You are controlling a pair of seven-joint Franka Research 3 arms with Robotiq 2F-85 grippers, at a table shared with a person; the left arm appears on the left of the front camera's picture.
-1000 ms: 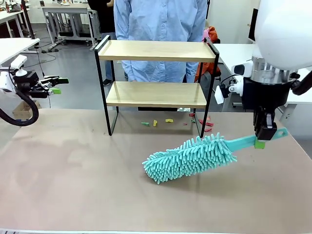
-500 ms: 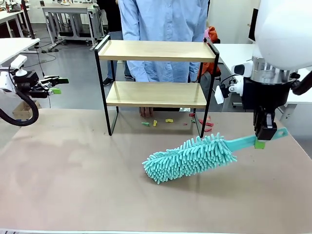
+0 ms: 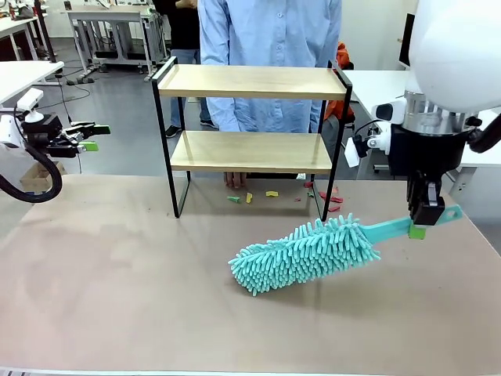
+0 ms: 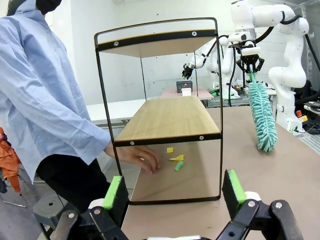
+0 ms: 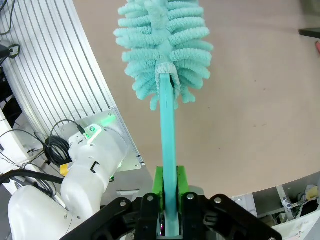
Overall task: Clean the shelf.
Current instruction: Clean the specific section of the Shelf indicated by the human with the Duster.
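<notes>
Clamping the handle of the teal duster [image 3: 305,254], the right gripper [image 3: 417,227] slants it down toward the table [image 3: 117,274]; the left gripper [image 3: 94,138] hangs spread beyond the table's left edge. The shelf [image 3: 250,81] stands at the far side, with coloured scraps [image 3: 249,197] and a person's hand [image 3: 233,180] beneath it.

Small coloured scraps [image 3: 249,197] lie on the brown table [image 3: 117,274].

front camera looked across the table [image 3: 117,298] at the shelf [image 3: 250,151], mid-range. left wrist cam sat low off that shelf's end, facing the duster [image 4: 263,117] beyond. right wrist cam stared close along the same duster.
</notes>
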